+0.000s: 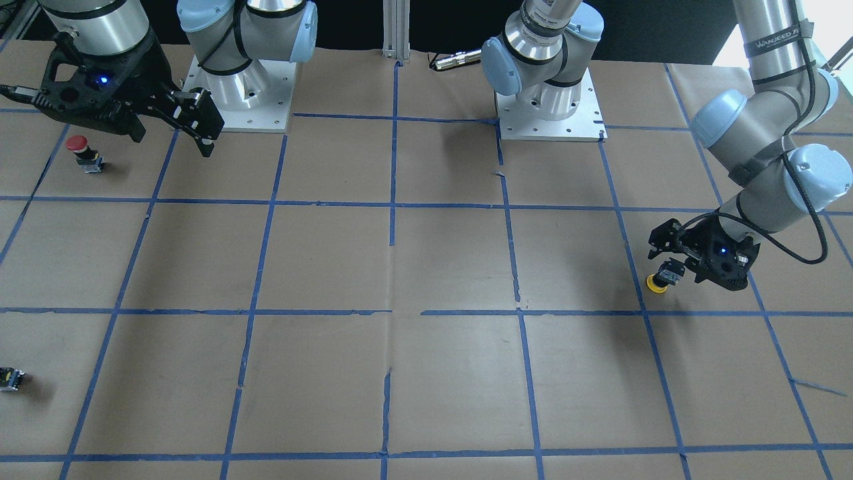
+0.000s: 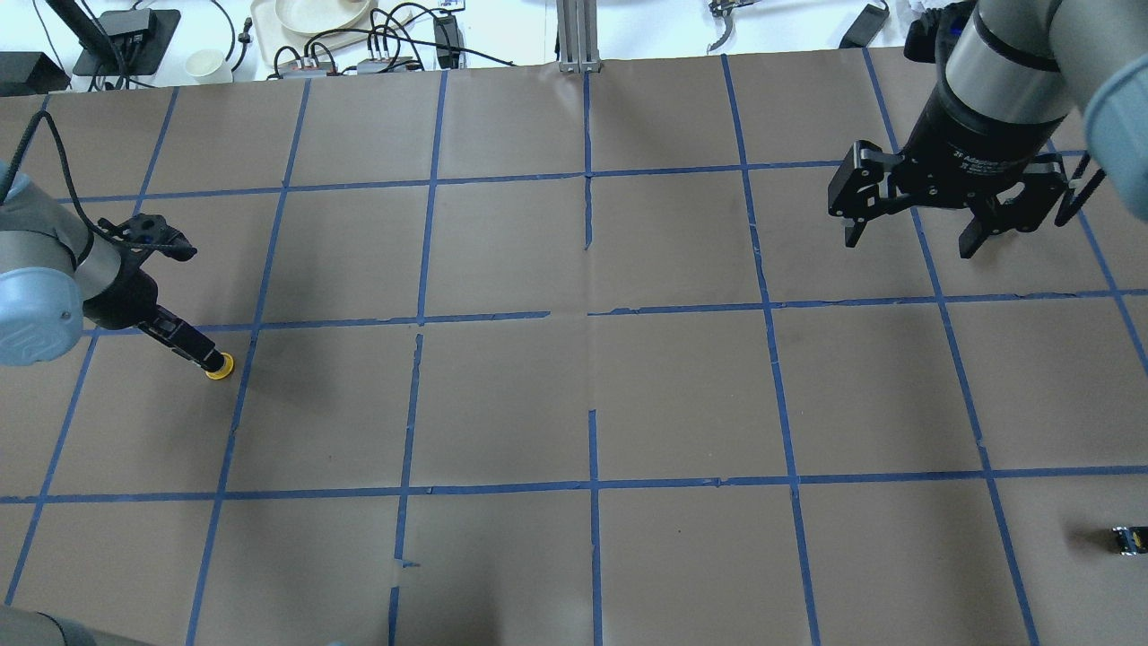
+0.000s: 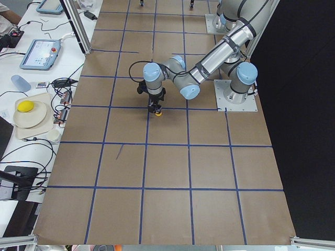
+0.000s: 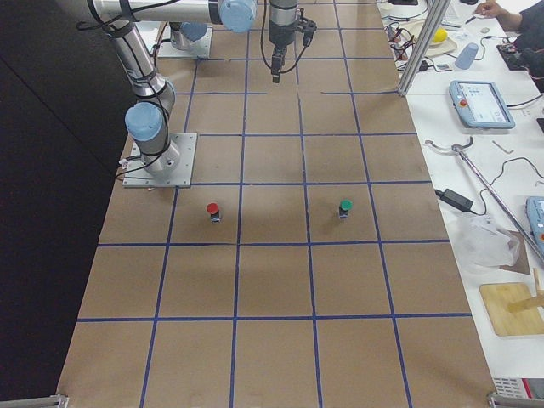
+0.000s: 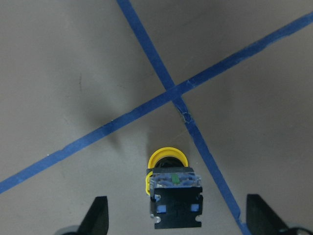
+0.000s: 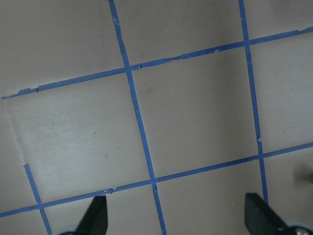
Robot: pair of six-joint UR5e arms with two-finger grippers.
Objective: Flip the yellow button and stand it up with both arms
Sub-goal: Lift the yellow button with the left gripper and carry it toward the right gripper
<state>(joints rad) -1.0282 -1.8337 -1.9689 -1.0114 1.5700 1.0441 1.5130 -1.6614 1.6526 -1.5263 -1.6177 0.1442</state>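
Observation:
The yellow button (image 1: 658, 283) sits on the brown paper at a blue tape crossing, its yellow cap (image 5: 167, 157) pointing away from my left gripper and its black-grey body (image 5: 175, 208) toward it. My left gripper (image 5: 178, 218) is open, tilted low over the table, with a finger on either side of the body and a clear gap on both sides. The button also shows in the overhead view (image 2: 219, 366). My right gripper (image 2: 910, 238) is open and empty, hanging above the table far from the button.
A red-capped button (image 1: 76, 143) stands under the right arm's side. A green-capped button (image 4: 345, 206) stands beyond it. Its tiny dark body shows at the overhead view's right edge. The arm bases (image 1: 546, 100) stand at the table's robot side.

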